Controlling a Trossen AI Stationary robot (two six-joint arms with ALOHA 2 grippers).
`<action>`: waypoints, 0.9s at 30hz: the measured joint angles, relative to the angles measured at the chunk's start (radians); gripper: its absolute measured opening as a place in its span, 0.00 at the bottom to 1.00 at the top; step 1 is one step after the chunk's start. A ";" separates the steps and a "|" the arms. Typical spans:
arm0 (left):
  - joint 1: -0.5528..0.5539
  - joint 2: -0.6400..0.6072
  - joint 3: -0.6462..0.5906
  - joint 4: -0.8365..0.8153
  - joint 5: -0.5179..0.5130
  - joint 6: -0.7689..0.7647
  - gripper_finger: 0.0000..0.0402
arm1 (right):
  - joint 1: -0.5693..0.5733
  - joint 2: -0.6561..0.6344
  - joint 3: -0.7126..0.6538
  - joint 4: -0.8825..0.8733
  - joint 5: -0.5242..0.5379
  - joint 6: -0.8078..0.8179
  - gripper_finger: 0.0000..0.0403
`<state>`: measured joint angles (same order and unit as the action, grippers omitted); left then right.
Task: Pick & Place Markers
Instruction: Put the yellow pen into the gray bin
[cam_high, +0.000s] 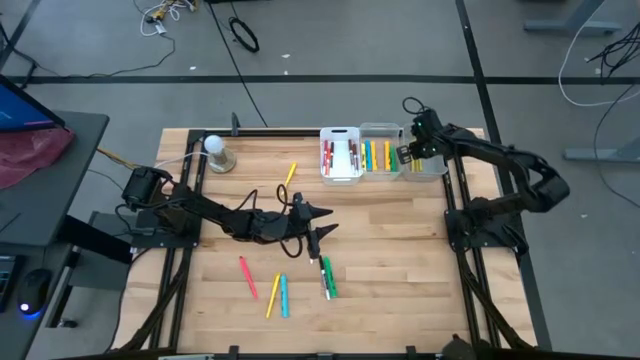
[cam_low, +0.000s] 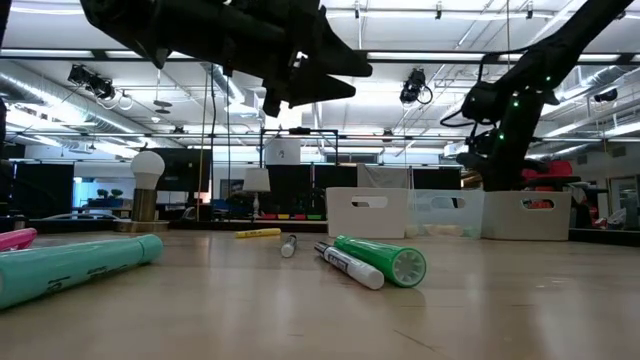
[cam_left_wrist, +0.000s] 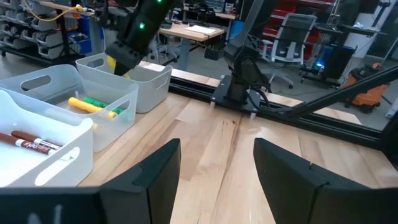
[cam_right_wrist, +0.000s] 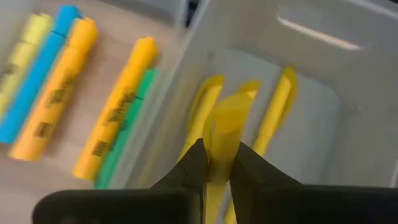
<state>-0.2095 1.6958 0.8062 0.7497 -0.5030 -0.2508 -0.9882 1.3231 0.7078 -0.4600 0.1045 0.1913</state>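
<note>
- Right gripper (cam_right_wrist: 214, 171): I see it hanging over the rightmost translucent plastic bin (cam_high: 432, 166) at the table's far right, its two dark fingers pinched on a yellow marker pen (cam_right_wrist: 225, 127) that stands up between the tips.
- Same bin, right wrist view: three more yellow markers (cam_right_wrist: 277, 112) lie on its floor directly under the held one.
- Middle clear plastic bin (cam_high: 380, 129): I count yellow, orange, cyan and green markers (cam_right_wrist: 118, 115) lying side by side, just beside the right gripper's bin.
- White plastic bin with handle slots (cam_high: 340, 155): red-and-white barrelled markers (cam_left_wrist: 31, 142) lie inside; it sits left of the clear bin, touching it.
- Left gripper (cam_high: 318, 232): I have it hovering above the middle of the light wooden table (cam_high: 400, 250), fingers spread apart with nothing between them.
- Green marker with a white-barrelled marker (cam_high: 327, 277) alongside: on the table just near-side of the left gripper's tips.
- Cyan marker and thin yellow marker (cam_high: 278, 296): side by side, near the green pair, to their left.
- Pink marker (cam_high: 247, 276): alone, left of the cyan one.
- Single yellow marker (cam_high: 291, 173): far side of the left arm, well apart from the bins.
- White light bulb on a round base (cam_high: 218, 152): far left of the table.
</note>
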 joint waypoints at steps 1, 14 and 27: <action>0.000 0.000 0.000 0.000 0.000 0.000 0.52 | 0.002 0.005 0.001 -0.005 0.010 0.012 0.10; 0.000 0.000 0.000 0.000 0.000 -0.007 0.52 | 0.003 0.011 0.013 -0.006 0.036 0.074 0.19; -0.025 0.000 0.000 0.000 0.000 -0.016 0.52 | 0.004 0.011 0.010 0.014 0.053 0.038 0.32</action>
<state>-0.2350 1.6955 0.8062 0.7494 -0.5034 -0.2665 -0.9844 1.3343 0.7181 -0.4460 0.1574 0.2289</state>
